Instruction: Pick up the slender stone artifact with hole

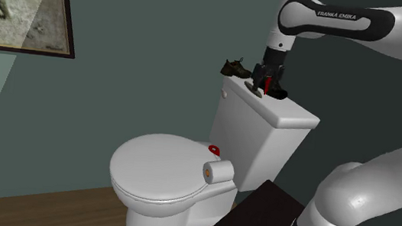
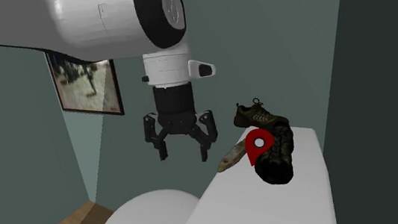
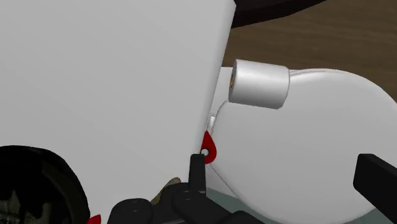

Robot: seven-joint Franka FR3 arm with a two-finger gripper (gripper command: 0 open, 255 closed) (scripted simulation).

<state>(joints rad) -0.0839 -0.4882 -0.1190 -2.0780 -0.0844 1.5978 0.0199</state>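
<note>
In the shoulder view, one white toilet (image 1: 156, 174) carries one toilet roll (image 1: 218, 172) on its closed seat cover near the tank. Two dark shoes sit on the tank lid (image 1: 288, 114). The arm reads "FRANKA EMIKA", and the gripper (image 1: 265, 83) hangs over the lid.

In the second exterior view, the gripper (image 2: 184, 154) is spread wide and empty, above the lid's edge. The slender stone artifact (image 2: 232, 155) lies on the lid, touching one shoe (image 2: 275, 156), which bears one red teardrop marker (image 2: 259, 145).

In the wrist view, the fingers (image 3: 197, 170) stand apart, and a second red teardrop (image 3: 208, 147) lies between tank and bowl.
</note>
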